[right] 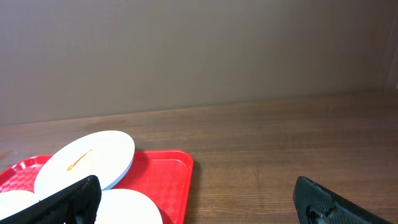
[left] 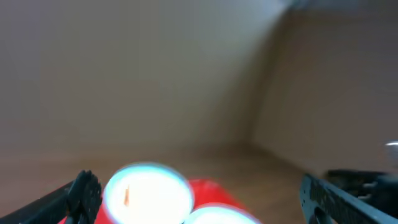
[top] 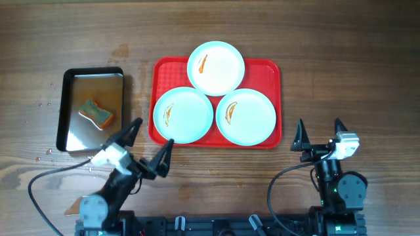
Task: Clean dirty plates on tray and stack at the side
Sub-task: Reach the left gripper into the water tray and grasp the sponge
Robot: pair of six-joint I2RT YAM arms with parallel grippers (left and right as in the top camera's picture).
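Two robot arms, mostly matte black; the left gripper (top: 155, 131) has two long black fingers (top: 128, 133) tapering to points, mounted on a white wrist block (top: 108, 156); below it the left arm (top: 118, 187) is black, with a rounded grey joint (top: 94, 210); the right gripper (top: 319, 122) has matching pointed black fingers, with a white-and-grey wrist module (top: 346, 143) above a round black joint (top: 351, 189); a thin black cable (top: 31, 190) loops beside the left arm; a second cable (top: 269, 191) curves beside the right.
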